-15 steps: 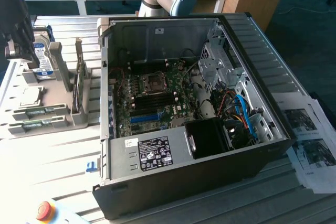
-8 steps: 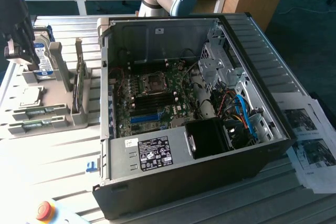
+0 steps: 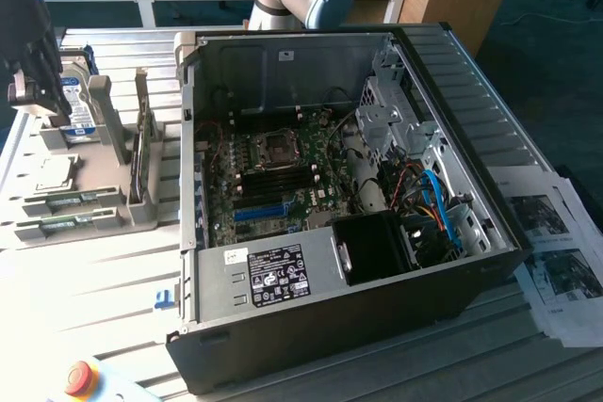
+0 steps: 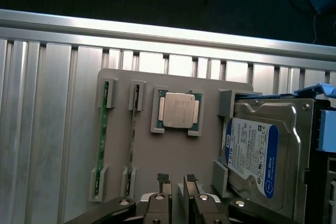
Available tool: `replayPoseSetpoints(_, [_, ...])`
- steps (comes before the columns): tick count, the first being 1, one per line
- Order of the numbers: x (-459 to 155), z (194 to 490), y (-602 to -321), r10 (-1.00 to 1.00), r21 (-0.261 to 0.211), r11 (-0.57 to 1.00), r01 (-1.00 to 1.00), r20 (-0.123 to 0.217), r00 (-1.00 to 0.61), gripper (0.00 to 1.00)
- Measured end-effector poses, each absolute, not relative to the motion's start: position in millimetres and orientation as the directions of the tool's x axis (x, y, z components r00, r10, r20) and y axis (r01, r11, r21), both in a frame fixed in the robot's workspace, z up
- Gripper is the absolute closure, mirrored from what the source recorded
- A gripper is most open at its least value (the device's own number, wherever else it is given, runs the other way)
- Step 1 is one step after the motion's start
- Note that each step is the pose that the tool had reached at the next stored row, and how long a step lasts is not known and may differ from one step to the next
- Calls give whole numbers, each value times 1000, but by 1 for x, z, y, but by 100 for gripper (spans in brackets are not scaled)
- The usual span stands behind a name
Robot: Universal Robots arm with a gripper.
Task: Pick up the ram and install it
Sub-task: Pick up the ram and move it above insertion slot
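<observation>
Open PC case point(image 3: 273, 72) sits centre frame in the exterior view, motherboard point(image 3: 273, 171) exposed. Grey tray point(image 4: 147, 156) lies at that frame's left, carrying hard drive point(image 4: 257, 156), CPU point(image 4: 177, 110), ram point(image 4: 103, 139) and second ram point(image 4: 132, 140), both seated on edge in tray slots. Gripper point(image 4: 177, 181) hovers over tray between second ram and hard drive. Its fingers stand a narrow gap apart, holding nothing.

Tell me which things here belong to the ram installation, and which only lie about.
Job: ram stick, second ram stick, gripper, motherboard slots, computer case.
Lying about: processor, hard drive, papers, red button.
</observation>
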State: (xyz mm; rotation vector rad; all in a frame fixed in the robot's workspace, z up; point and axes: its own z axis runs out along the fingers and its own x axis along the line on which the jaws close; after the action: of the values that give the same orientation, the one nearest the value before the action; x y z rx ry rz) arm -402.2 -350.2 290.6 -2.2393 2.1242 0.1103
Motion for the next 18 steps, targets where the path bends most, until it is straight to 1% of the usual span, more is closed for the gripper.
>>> replayPoseSetpoints(18, [-402,291,-391,-995,12,-53,-999,-88,52,76])
